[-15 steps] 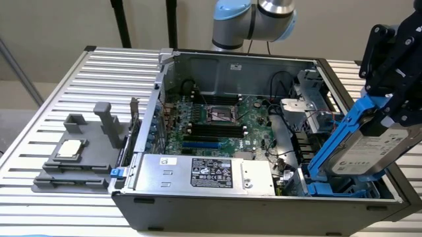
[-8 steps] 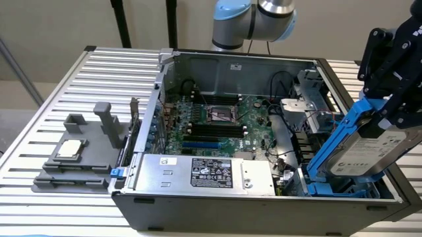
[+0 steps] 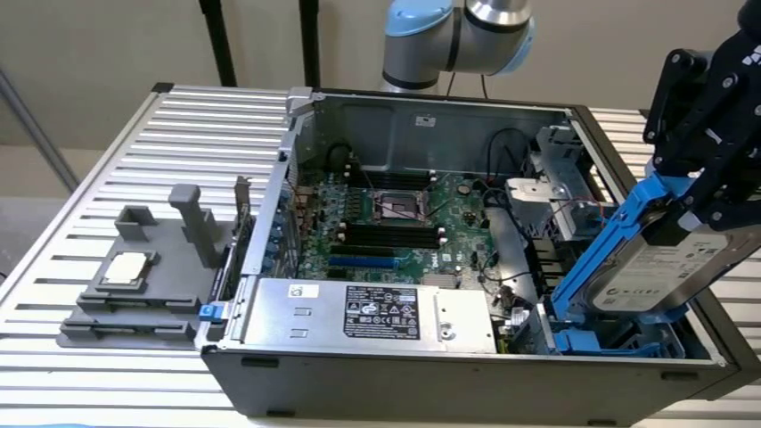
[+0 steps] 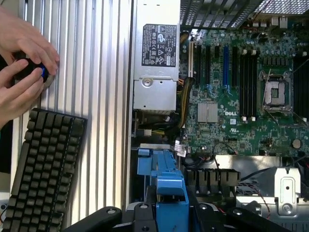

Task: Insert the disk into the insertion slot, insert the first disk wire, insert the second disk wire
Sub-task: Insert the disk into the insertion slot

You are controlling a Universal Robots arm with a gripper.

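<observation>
My gripper [image 3: 699,212] is shut on the disk [image 3: 658,267], a silver-grey drive with a white label in a bright blue carrier frame [image 3: 604,245]. The disk hangs steeply tilted over the case's corner at the exterior view's right. Its lower end sits just above the insertion slot [image 3: 607,341], a grey-metal bay with blue tabs. In the wrist view the blue carrier [image 4: 171,199] stands between my black fingers [image 4: 140,212], with the bay's blue parts [image 4: 153,163] right ahead of it. The disk wires cannot be singled out among the cables.
The open PC case lies on a slatted metal table [image 3: 178,134]. Inside are the motherboard [image 3: 393,214] and a silver labelled power-supply box [image 3: 369,312]. A grey fixture with upright posts [image 3: 143,276] stands at the exterior view's left. A person's hands [image 4: 24,63] and a keyboard [image 4: 43,169] are beside the case.
</observation>
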